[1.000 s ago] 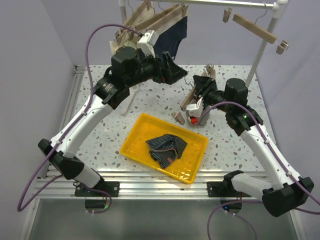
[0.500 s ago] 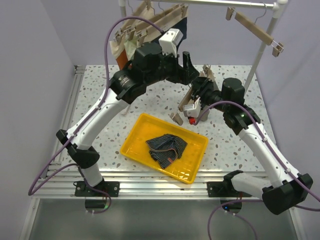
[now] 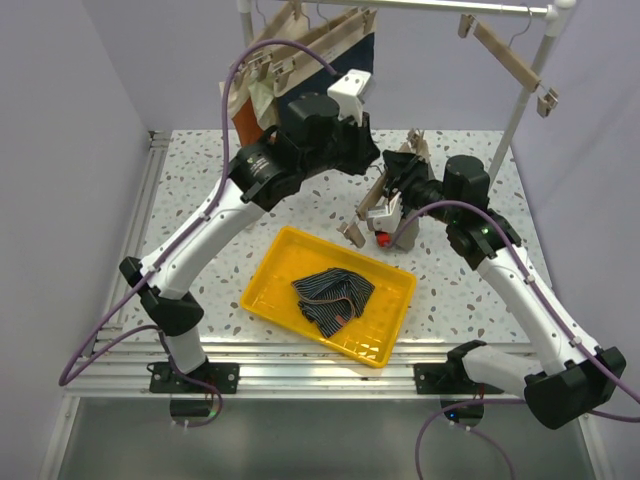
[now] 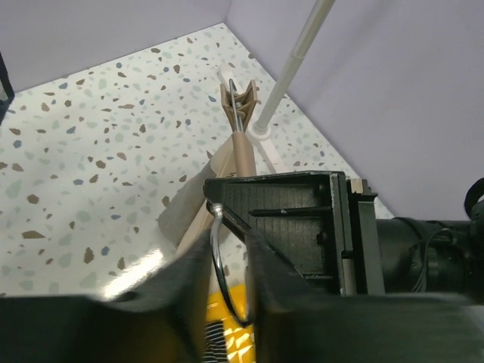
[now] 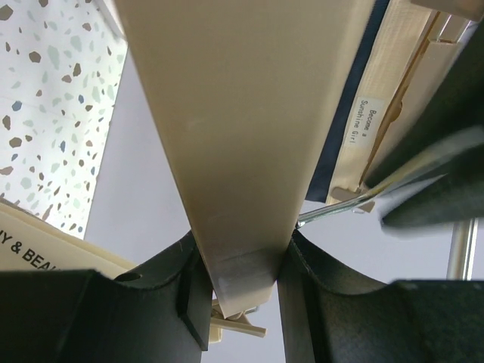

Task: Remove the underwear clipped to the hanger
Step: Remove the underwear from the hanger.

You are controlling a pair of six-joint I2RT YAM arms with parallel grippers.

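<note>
My right gripper (image 3: 392, 186) is shut on the bar of a wooden clip hanger (image 3: 372, 208), held tilted above the table; the bar fills the right wrist view (image 5: 242, 113) between the fingers (image 5: 242, 280). My left gripper (image 3: 378, 150) has reached across to it. In the left wrist view its fingers (image 4: 225, 257) are closed narrowly round the hanger's metal hook (image 4: 219, 257). Navy striped underwear (image 3: 335, 292) lies in the yellow tray (image 3: 262, 285). Navy (image 3: 355, 55), cream (image 3: 262, 95) and orange (image 3: 243, 120) underwear hang clipped on the rack at the back.
The white clothes rack's rail (image 3: 440, 8) crosses the back, its right post (image 3: 520, 100) standing on the table. An empty wooden hanger (image 3: 505, 55) hangs at its right end. The tray sits at front centre between the two arm bases.
My left arm has swung from the hanging clothes at the back left over to the right, down to the hanger in my right gripper. The right arm has barely moved.
</note>
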